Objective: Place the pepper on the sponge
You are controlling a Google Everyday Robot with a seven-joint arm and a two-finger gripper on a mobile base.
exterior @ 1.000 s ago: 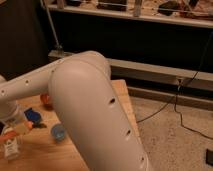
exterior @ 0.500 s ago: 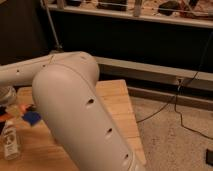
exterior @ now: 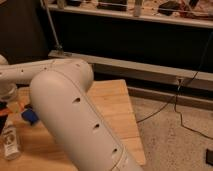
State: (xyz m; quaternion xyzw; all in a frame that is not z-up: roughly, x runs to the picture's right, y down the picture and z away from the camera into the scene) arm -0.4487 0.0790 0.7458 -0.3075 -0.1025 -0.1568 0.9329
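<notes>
Counted on or above one wooden table (exterior: 116, 107): one deep-blue sponge (exterior: 30, 116) at 9 o'clock, one orange pepper (exterior: 19, 106) held up just beside it and partly hidden, one clear bottle (exterior: 10, 142) at 8 o'clock. One bulky white arm (exterior: 70, 117) across the middle, with one hand (exterior: 6, 94) at the 9 o'clock edge, holding the pepper. Beyond the table, one metal post (exterior: 52, 27) at 11 o'clock and one dark object (exterior: 209, 156) on the floor at 4 o'clock.

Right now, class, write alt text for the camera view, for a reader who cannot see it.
A big white robot arm fills the foreground over a wooden table, reaching left so its claw sits at the picture's left edge. Just below the claw lie a deep-blue sponge and a clear bottle.
</notes>
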